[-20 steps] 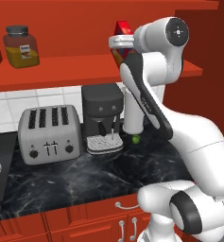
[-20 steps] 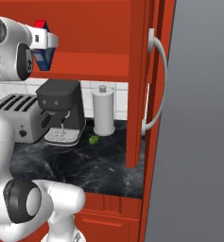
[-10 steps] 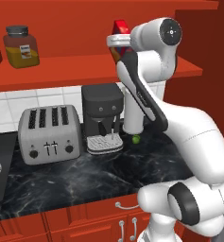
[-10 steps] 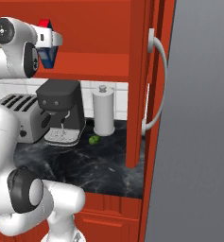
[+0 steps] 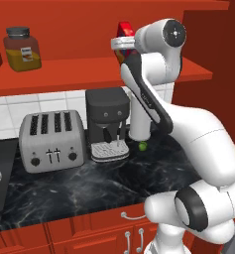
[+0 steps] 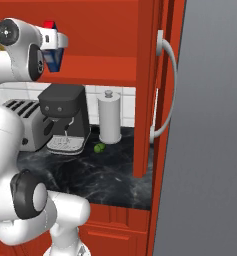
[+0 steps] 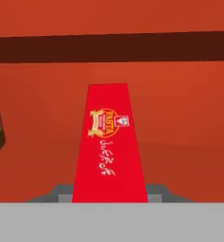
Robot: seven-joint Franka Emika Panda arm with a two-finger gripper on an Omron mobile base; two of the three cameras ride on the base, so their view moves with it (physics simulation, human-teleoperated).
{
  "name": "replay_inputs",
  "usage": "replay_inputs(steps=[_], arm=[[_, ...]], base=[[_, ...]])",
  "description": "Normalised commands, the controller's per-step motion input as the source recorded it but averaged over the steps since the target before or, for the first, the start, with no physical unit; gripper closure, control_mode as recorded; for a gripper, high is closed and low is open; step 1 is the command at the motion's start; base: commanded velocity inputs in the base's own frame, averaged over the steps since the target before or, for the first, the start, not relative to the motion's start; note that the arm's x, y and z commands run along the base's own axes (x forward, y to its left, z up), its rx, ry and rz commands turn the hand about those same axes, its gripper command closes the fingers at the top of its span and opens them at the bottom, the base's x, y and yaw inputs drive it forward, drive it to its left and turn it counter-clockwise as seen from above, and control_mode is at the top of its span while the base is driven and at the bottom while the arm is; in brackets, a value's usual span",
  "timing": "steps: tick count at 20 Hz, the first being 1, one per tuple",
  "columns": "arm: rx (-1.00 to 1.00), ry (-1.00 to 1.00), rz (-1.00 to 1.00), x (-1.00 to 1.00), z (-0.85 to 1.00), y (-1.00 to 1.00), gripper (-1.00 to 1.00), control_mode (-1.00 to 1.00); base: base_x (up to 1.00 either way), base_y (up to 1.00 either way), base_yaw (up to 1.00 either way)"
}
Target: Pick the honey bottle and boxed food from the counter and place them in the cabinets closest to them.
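We see the small red and blue cardboard boxed food (image 5: pixel 123 31) held up at shelf height inside the open glossy red cabinet, at the end of the white arm's two-finger gripper (image 5: pixel 120 45), which sits across the middle of the box in the left base view. In the right base view the same box (image 6: pixel 53 44) shows its blue side and red top corner, poking out past the white wrist, over the plain red shelf (image 6: pixel 100 70). In the hand view the box's red face with a pasta logo (image 7: pixel 108 146) runs straight away from the camera, long axis pointing into the cabinet toward the dark strip at the back, with the grey finger tips at either side of its base, so we judge the jaws closed on the box, narrow gap set by its width. We cannot tell whether the box bottom touches the shelf or hangs just above it. Coming move as we judge it: lower or push slightly inward, then release.

The rounded orange-brown honey bottle (image 5: pixel 23 48) with a dark lid stands on the same shelf level, well apart to the left of the gripper; a brown edge at the left of the hand view is likely it. Below, the black marble-look counter (image 5: pixel 79 186) carries a silver toaster (image 5: pixel 50 140), black coffee machine (image 5: pixel 108 124) and white paper-towel roll (image 6: pixel 110 120)
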Motion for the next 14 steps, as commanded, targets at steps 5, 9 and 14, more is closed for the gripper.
replay_inputs(steps=[5, 9, 14], arm=[[-0.06, 0.0, 0.0, 0.12, -0.12, 0.0, 1.0, -1.0], [-0.05, 0.0, 0.0, 0.12, -0.14, 0.0, 1.0, -1.0], [-0.01, 0.0, 0.0, 0.15, -0.1, 0.0, 1.0, -1.0]], base=[[0.0, 0.0, 0.0], [0.0, 0.0, 0.0], [0.0, 0.0, 0.0]])
